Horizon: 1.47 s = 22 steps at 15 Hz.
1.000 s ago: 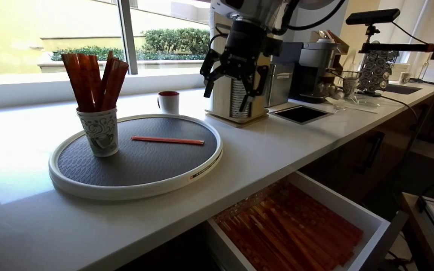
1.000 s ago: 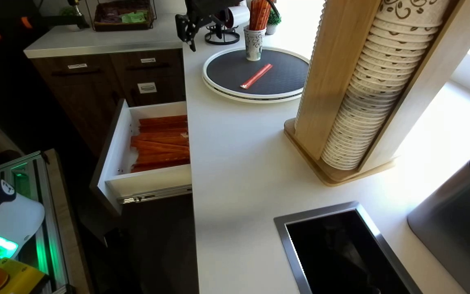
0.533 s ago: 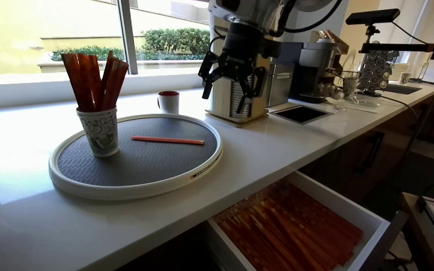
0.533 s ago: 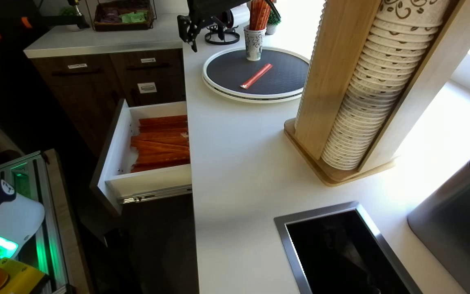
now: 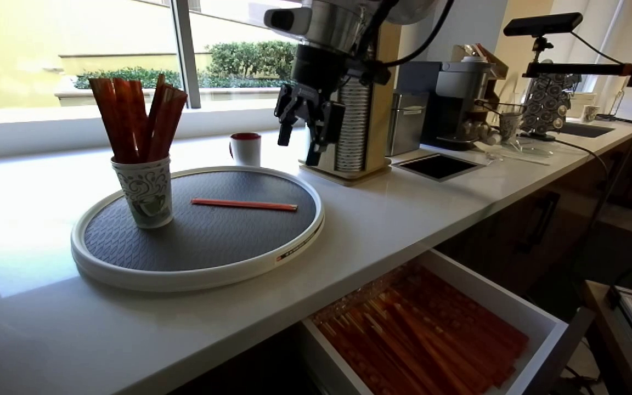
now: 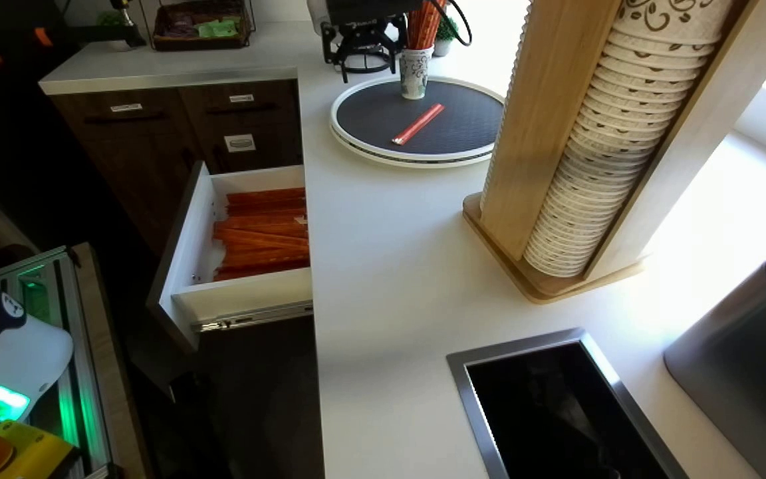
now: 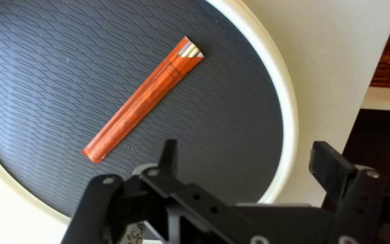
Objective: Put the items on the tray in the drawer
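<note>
I see bright light from the window [image 5: 124, 38] behind the claw [image 5: 298, 149]. The drawer [image 5: 486, 293], lower down, looks dim.

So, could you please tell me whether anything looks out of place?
Only one red-orange stick, lying loose on the tray while similar ones are gathered in the cup and drawer; no spill shows.

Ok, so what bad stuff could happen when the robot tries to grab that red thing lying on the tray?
The red packet lies flat on the tray, so the open gripper might miss it or bump the tray. One end is open and pale sticks show, so they could slide out if it tips. And a cup with tall red packets poking out stands on the same tray, so a knock might topple it.
</note>
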### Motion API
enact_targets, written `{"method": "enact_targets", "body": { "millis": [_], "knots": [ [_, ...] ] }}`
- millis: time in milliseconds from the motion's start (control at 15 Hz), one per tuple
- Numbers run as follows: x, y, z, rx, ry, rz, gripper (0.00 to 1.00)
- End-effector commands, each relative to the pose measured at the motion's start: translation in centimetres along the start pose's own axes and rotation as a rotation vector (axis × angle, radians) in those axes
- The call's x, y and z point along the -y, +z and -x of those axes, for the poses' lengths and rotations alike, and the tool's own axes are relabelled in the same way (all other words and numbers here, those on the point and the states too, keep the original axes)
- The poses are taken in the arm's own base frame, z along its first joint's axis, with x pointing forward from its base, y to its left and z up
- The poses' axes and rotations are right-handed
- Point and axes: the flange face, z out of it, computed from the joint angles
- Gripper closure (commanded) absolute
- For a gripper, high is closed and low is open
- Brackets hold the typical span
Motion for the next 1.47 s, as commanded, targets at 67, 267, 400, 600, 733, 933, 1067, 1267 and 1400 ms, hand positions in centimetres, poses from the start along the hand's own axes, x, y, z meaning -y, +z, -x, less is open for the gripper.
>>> {"method": "enact_targets", "body": {
  "millis": [67,267,400,600,733,933,1067,1267,1400],
  "knots": [
    [-3.4,3.8,-2.3,0.047,0.254,0.002,0.0],
    [-4.8,6.3,-2.6,0.083,0.416,0.018,0.0],
    [-5.5,7.9,-2.8,0.102,0.514,0.023,0.0],
    [-6.3,9.7,-3.2,0.097,0.621,0.019,0.0],
    [-6.7,10.6,-3.4,0.1,0.673,0.026,0.0],
    [-7.4,11.2,-3.4,0.096,0.732,0.029,0.0],
    [-7.7,11.6,-3.3,0.1,0.754,0.026,0.05],
    [-8.0,12.1,-3.1,0.11,0.778,0.017,0.13],
    [-8.3,12.3,-2.9,0.112,0.793,0.014,0.2]
  ]
}}
